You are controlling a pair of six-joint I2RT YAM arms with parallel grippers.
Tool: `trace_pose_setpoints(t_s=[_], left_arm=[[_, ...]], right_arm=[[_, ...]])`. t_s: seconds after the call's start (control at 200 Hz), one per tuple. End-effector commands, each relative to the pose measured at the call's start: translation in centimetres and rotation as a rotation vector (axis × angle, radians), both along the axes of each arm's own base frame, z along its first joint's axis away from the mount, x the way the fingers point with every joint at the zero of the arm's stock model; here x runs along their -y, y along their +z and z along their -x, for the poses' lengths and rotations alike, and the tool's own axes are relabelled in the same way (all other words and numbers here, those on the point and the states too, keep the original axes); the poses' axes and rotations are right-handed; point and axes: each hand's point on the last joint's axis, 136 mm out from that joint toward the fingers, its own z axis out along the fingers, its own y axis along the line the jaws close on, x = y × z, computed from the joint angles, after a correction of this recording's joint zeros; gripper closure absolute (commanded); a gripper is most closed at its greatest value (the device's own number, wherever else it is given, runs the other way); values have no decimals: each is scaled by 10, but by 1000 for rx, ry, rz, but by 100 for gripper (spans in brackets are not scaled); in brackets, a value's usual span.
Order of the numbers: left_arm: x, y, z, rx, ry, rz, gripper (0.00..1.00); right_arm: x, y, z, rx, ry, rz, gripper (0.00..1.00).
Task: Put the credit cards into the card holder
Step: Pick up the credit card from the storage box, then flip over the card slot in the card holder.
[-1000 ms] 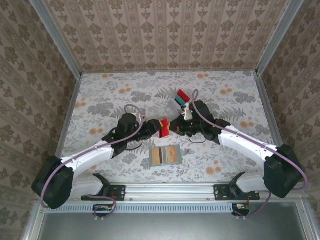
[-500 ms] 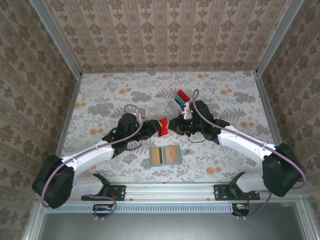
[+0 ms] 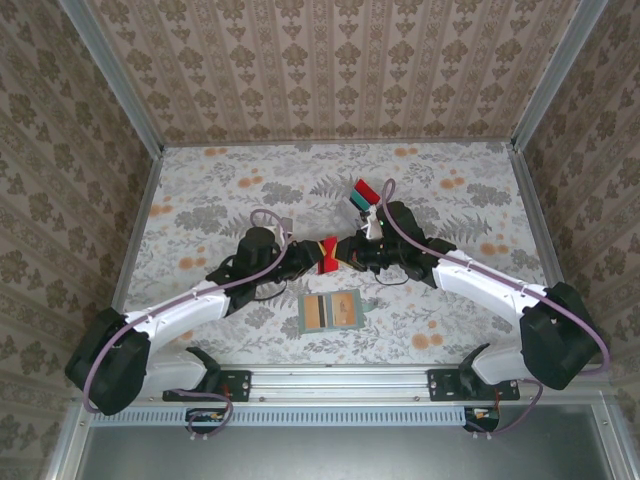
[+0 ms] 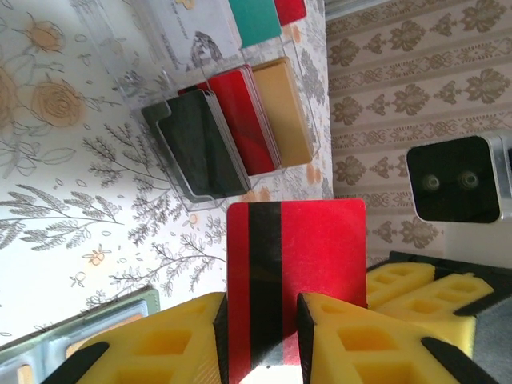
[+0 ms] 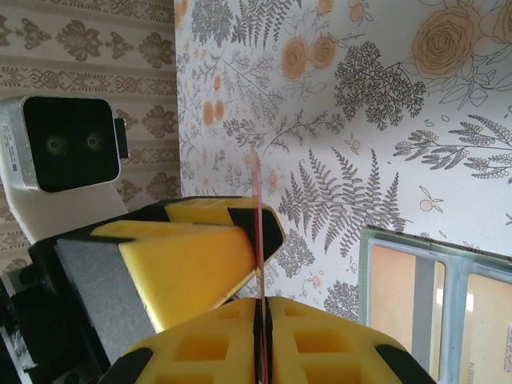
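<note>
Above the table's middle, a red credit card [image 3: 327, 254] with a black stripe hangs between both grippers. My right gripper [image 5: 262, 302] is shut on its lower edge, and the card [image 5: 257, 216] stands edge-on there. My left gripper [image 4: 262, 308] has closed in on the same card [image 4: 296, 256], one yellow finger [image 4: 352, 336] overlapping its face. The grey-green card holder [image 3: 330, 312] lies open and flat just in front of the grippers. More credit cards, black [image 4: 200, 148], red [image 4: 248, 120] and beige [image 4: 288, 112], stand in a clear rack [image 3: 362, 195] behind.
The card holder [image 5: 417, 304] lies in front of and below my right gripper, its orange inner pockets facing up. Patterned walls with metal rails [image 3: 120, 110] close the table on three sides. Both arms meet over the centre.
Both grippers stay together at the red card. From above the card looks a little smaller and has stayed in about the same place. The arms have barely moved.
</note>
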Motion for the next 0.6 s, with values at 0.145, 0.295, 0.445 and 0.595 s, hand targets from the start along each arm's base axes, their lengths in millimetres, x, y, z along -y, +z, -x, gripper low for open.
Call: trace_pose_setpoints(t_s=[0.145,0.295,0.445,0.595], left_arm=[[8,11,1,30,-31,24,68],[-7,-6,6,0,-2,-67,57],[-36,-43,23,-56,5,-262,49],[-57,-78,45,-130,-2,-353,45]], right_arm=[[3,-5,2,4,-4,42,96],[39,-29,9,21,-52,257,97],[63,-67,29,-21,-46,390,97],[69,-98,51,-43,-8,466,97]])
